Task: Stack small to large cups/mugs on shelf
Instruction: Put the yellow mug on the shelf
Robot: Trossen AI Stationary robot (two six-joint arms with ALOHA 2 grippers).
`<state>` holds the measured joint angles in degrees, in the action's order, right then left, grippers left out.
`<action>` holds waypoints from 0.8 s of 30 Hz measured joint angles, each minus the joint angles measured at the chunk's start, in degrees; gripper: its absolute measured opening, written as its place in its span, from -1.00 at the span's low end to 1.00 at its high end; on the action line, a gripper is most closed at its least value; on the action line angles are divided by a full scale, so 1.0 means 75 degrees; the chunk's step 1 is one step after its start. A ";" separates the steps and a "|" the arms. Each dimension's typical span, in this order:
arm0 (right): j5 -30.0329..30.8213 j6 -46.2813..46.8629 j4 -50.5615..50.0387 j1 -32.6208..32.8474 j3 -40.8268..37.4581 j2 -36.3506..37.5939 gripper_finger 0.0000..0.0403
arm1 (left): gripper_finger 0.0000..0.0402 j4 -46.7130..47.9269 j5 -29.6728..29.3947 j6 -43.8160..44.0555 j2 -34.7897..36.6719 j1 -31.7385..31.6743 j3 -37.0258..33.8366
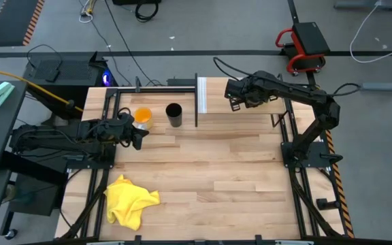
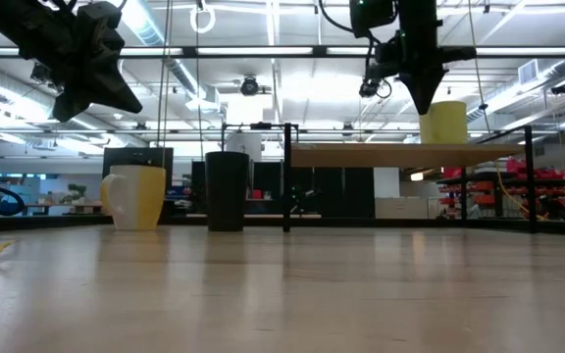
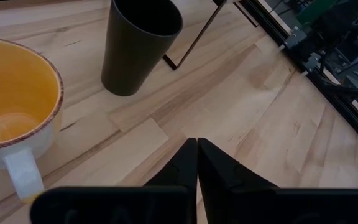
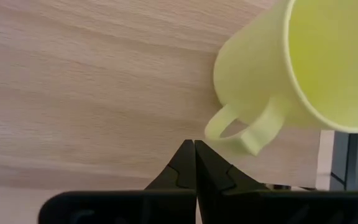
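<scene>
Standing on the smooth light-wood shelf, the glossy yellow-green mug shows its looped handle near the right gripper, fingers together. On the planked table, the left gripper, fingers together, hovers near the orange cup and matte black cup.

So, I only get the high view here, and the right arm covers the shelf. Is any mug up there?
Observer: Yes. The low view shows the yellow-green mug upright on the shelf.
Operator: Is the right gripper holding it?
Observer: No. In the right wrist view, the right gripper has its jaws shut on nothing, beside the mug's handle.
Operator: And the left one?
Observer: The left gripper is shut and empty. The orange cup and black cup stand apart on the table.
</scene>
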<state>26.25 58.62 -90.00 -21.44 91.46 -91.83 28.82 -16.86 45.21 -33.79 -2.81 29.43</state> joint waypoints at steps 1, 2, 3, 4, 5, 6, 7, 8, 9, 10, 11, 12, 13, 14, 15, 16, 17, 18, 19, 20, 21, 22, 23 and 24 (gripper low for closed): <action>0.0007 0.0039 -0.0001 -0.0003 0.0000 0.0000 -1.00 | -0.90 0.0002 0.0000 0.0001 0.0001 0.0000 0.0003; 0.0025 0.0101 -0.0008 -0.0008 0.0000 0.0000 -1.00 | -0.89 0.0004 0.0000 0.0001 -0.0002 0.0000 0.0003; 0.0037 0.0191 -0.0006 -0.0011 0.0000 0.0000 -1.00 | -0.89 0.0010 0.0000 0.0003 -0.0002 0.0000 0.0001; 0.0055 0.0276 -0.0003 -0.0014 0.0000 0.0000 -1.00 | -0.88 0.0011 0.0000 0.0003 0.0001 0.0007 0.0002; 0.0118 0.0349 -0.0006 -0.0011 0.0000 0.0000 -1.00 | -0.88 0.0012 0.0002 0.0003 0.0000 0.0012 0.0003; 0.0170 0.0406 -0.0006 -0.0008 0.0000 0.0000 -1.00 | -0.88 0.0015 0.0020 0.0003 -0.0002 0.0012 0.0003; 0.0216 0.0469 -0.0006 -0.0008 0.0000 0.0000 -1.00 | -0.88 0.0015 0.0023 0.0006 -0.0002 0.0012 0.0001; 0.0281 0.0560 -0.0001 -0.0008 0.0000 0.0000 -1.00 | -0.89 0.0017 0.0026 0.0006 0.0001 0.0012 0.0003; 0.0390 0.0617 -0.0003 -0.0004 0.0000 0.0005 -1.00 | -0.90 0.0025 0.0024 0.0006 0.0000 0.0012 0.0003; 0.0511 0.0643 -0.0003 0.0029 0.0000 0.0012 -1.00 | -0.91 0.0039 0.0023 0.0006 -0.0001 0.0011 0.0002; 0.0586 0.0652 -0.0006 0.0068 0.0000 0.0018 -1.00 | -0.92 0.0038 0.0025 0.0006 0.0000 0.0012 0.0003; 0.0605 0.0649 -0.0003 0.0126 -0.0003 0.0041 -1.00 | -0.93 0.0035 0.0026 0.0006 0.0000 0.0012 0.0003; 0.0616 0.0619 0.0003 0.0214 -0.0006 0.0088 -1.00 | -0.93 0.0038 0.0024 0.0006 -0.0002 0.0009 0.0003; 0.0668 0.0647 -0.0002 0.0362 -0.0006 0.0156 -1.00 | -0.93 0.0035 0.0025 0.0006 -0.0002 0.0009 0.0001; 0.0755 0.0767 -0.0002 0.0552 -0.0006 0.0252 -1.00 | -0.93 0.0035 0.0026 0.0006 0.0001 0.0009 0.0003; 0.0904 0.0901 -0.0003 0.0781 -0.0006 0.0368 -1.00 | -0.92 0.0035 0.0026 0.0006 -0.0002 0.0009 0.0002; 0.1082 0.1108 0.0001 0.1051 -0.0006 0.0501 -1.00 | -0.91 0.0035 0.0026 0.0006 0.0001 0.0009 0.0003; 0.1228 0.1384 0.0002 0.1340 -0.0006 0.0667 -1.00 | -0.90 0.0035 0.0026 0.0006 0.0001 0.0009 0.0000; 0.1349 0.1711 0.0000 0.1673 -0.0006 0.0860 -1.00 | -0.90 0.0035 0.0023 0.0006 -0.0002 0.0009 0.0000; 0.1488 0.2058 -0.0004 0.2012 -0.0006 0.1070 -1.00 | -0.89 0.0035 0.0025 0.0006 -0.0002 0.0009 0.0003; 0.1656 0.2430 -0.0006 0.2390 -0.0006 0.1277 -1.00 | -0.88 0.0031 0.0026 0.0006 0.0001 0.0009 0.0003; 0.1877 0.2797 -0.0009 0.2807 -0.0003 0.1461 -1.00 | -0.88 0.0032 0.0025 0.0006 0.0001 0.0009 0.0003; 0.2154 0.3192 -0.0011 0.3242 -0.0003 0.1633 -1.00 | -0.88 0.0035 0.0025 0.0006 0.0001 0.0006 0.0002; 0.2450 0.3592 -0.0009 0.3690 -0.0003 0.1773 -1.00 | -0.88 0.0031 0.0024 0.0006 -0.0001 0.0004 0.0003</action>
<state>44.62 85.56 -90.06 6.24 91.44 -78.53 29.05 -16.68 45.25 -33.79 -2.78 29.45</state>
